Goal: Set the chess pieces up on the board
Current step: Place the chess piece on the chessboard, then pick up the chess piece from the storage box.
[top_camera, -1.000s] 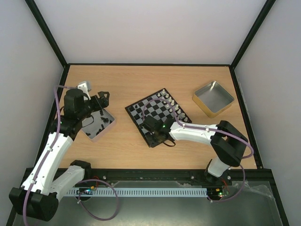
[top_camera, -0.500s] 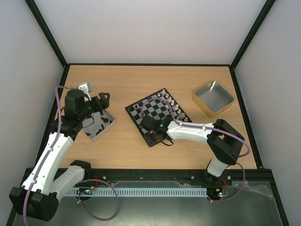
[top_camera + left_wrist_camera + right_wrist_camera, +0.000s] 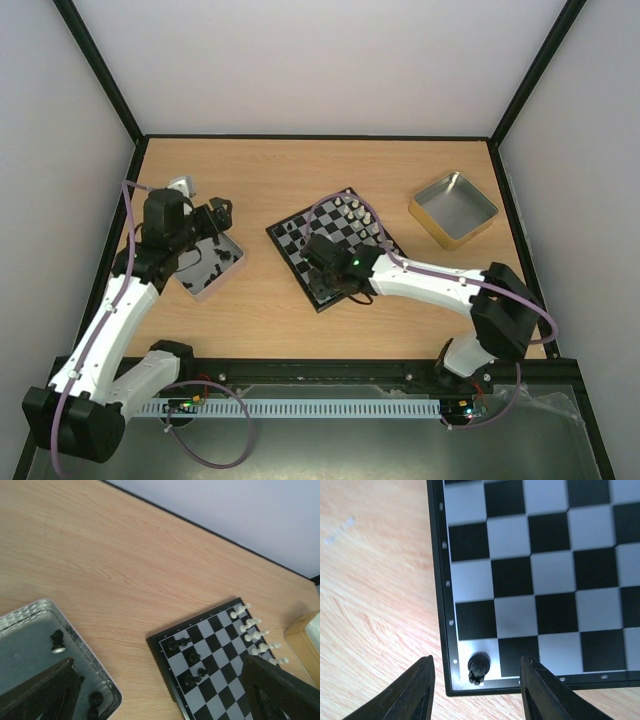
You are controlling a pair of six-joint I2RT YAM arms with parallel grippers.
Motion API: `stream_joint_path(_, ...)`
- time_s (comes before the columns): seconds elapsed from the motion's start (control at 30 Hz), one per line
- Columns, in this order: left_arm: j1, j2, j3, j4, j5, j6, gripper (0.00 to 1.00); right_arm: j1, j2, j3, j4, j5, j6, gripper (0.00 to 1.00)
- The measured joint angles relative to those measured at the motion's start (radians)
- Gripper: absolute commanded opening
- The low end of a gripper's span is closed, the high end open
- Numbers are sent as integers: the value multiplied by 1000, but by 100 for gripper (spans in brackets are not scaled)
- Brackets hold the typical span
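The board [image 3: 274,232] lies skewed at mid-table. A row of silvery-white chess pieces [image 3: 366,220] lines its far right edge. Several black pieces [image 3: 193,656] stand near its left corner. My right gripper [image 3: 476,660] hangs open over the board's near corner. A black piece [image 3: 479,669] stands free between the jaws on the pale corner square, touching neither finger. My left gripper [image 3: 160,664] is open and holds nothing above the left tin [image 3: 76,632], in which more black pieces [image 3: 57,641] lie. From above, that gripper [image 3: 214,216] sits at the tin's far end.
A second shallow tin [image 3: 453,208] with a gold side stands at the back right, and its corner [image 3: 302,632] shows past the board. The left tin [image 3: 232,268] lies close to the left arm. Black frame posts and pale walls bound the table.
My right gripper has opened and let go of the black piece, which now stands on the near corner square. The right arm has shifted a little. The left arm has barely moved.
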Motion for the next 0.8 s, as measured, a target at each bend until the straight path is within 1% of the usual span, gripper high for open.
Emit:
stream_joint_path(0.07,1,23,-2,-8,-18,-17,86,-6,-42,0,21,39,21,45)
stream_joint_path(0.1,2,36,-6,-10,-26,-27,83,-11,-52,0,28,51,28,45)
stream_joint_path(0.17,6,70,-18,-22,-43,-55,77,-19,-74,0,55,80,44,44)
stream_joint_path(0.23,14,113,-34,-35,-55,-86,66,-29,-87,0,85,103,58,43)
stream_joint_path(0.3,25,160,-55,-48,-67,-111,57,-40,-93,0,121,116,70,42)
stream_joint_path(0.37,43,210,-88,-52,-73,-132,52,-46,-94,-3,146,119,74,41)
stream_joint_path(0.43,63,251,-117,-53,-76,-152,50,-51,-94,-5,164,119,77,40)
stream_joint_path(0.57,97,323,-145,-35,-72,-174,49,-54,-94,-10,190,114,80,40)
stream_joint_path(0.7,111,403,-144,34,-71,-178,48,-56,-94,-16,213,107,80,39)
stream_joint_path(0.8,113,476,-138,82,-64,-168,45,-60,-93,-20,222,102,80,38)
